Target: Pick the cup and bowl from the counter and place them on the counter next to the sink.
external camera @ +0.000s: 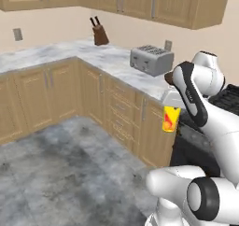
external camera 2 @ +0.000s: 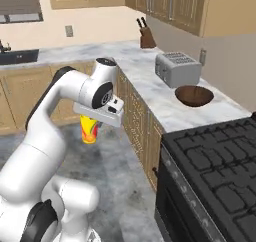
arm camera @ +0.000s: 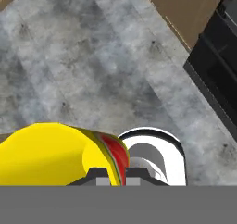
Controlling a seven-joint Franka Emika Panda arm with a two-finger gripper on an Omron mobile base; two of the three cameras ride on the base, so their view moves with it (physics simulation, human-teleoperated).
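Cup (external camera: 170,119) hangs clamped in the claw (external camera: 172,109) over the floor, off the counter (external camera 2: 150,81); bowl (external camera 2: 194,95) waits beside the toaster (external camera 2: 177,68), far from the sink (external camera 2: 17,57).

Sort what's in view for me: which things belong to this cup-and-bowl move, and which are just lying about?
Part of the job:
- cup, held in the shut claw above the floor
- bowl, on the counter beside the stove
- sink, far left along the counter

Just lying about:
- toaster
- knife block
- stove
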